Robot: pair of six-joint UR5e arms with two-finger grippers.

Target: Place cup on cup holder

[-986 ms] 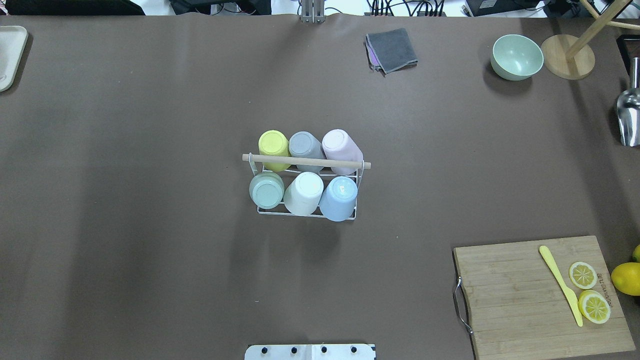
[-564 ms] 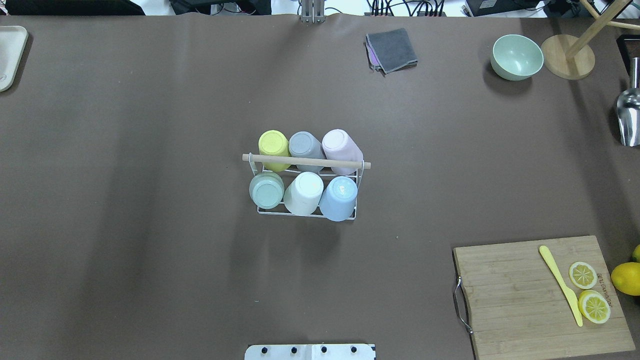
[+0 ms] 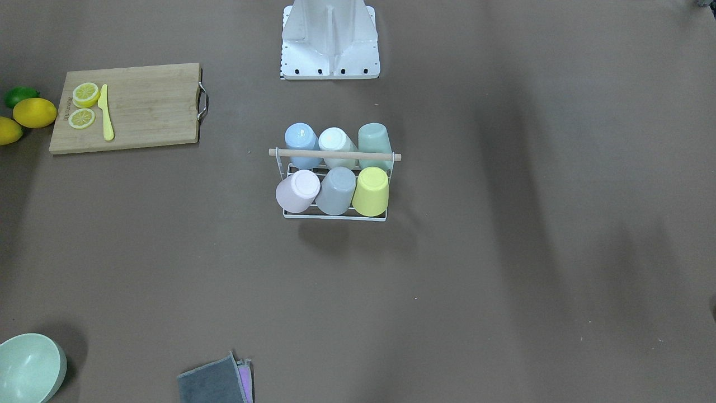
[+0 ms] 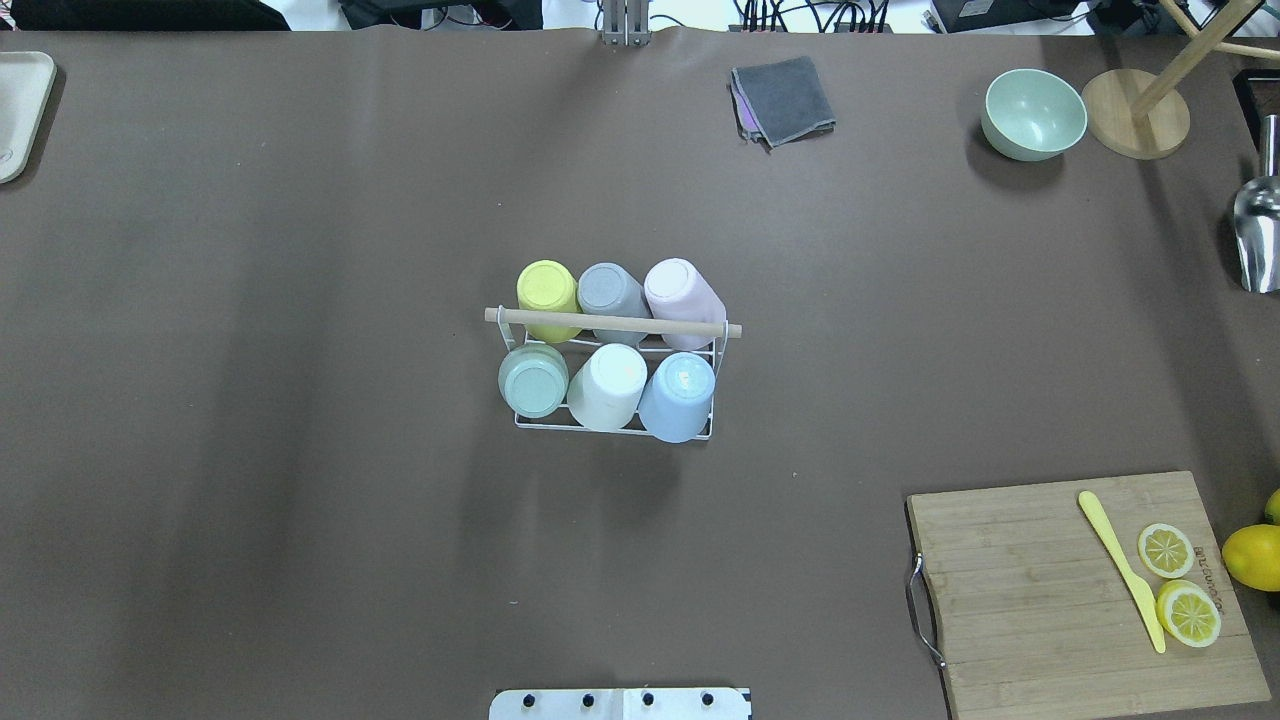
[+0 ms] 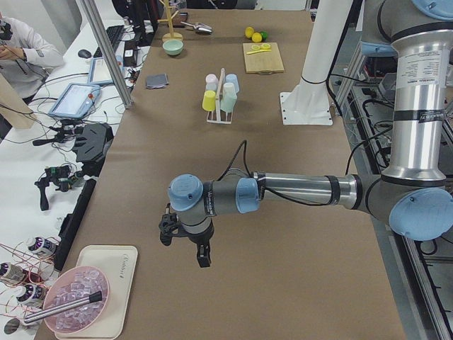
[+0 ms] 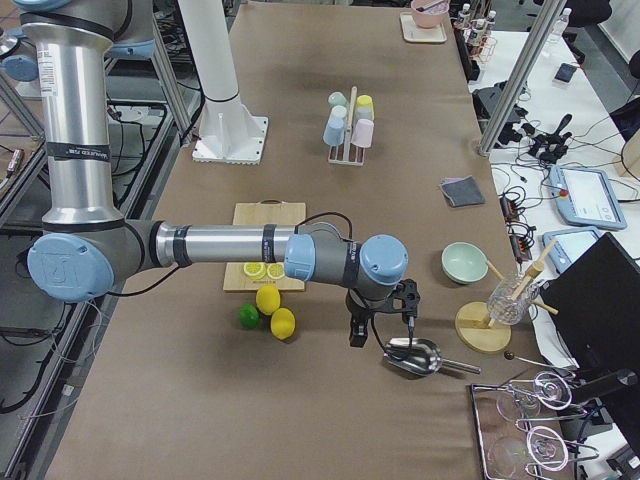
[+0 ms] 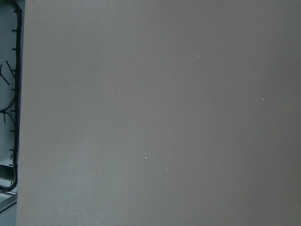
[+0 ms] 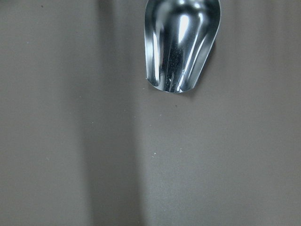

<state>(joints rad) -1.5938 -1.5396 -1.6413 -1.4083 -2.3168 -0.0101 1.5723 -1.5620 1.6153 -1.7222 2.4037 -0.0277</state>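
Note:
The cup holder (image 4: 613, 323), a white wire rack with a wooden rod handle, stands at the table's middle; it also shows in the front view (image 3: 334, 155). Several cups sit upside down on its prongs: yellow (image 4: 547, 290), grey (image 4: 608, 290) and pink (image 4: 680, 288) in the far row, green (image 4: 533, 382), white (image 4: 610, 385) and blue (image 4: 678, 395) in the near row. My left gripper (image 5: 185, 248) hangs over bare table far to the left. My right gripper (image 6: 383, 325) hangs far to the right, beside a metal scoop. Both show only in side views, so I cannot tell whether they are open or shut.
A cutting board (image 4: 1040, 600) with lemon slices and a yellow knife lies at the near right, whole lemons beside it. A green bowl (image 4: 1033, 112), a wooden stand (image 4: 1135, 112), a metal scoop (image 4: 1258, 235) and a grey cloth (image 4: 783, 98) lie at the far side. A tray (image 4: 20, 110) sits far left.

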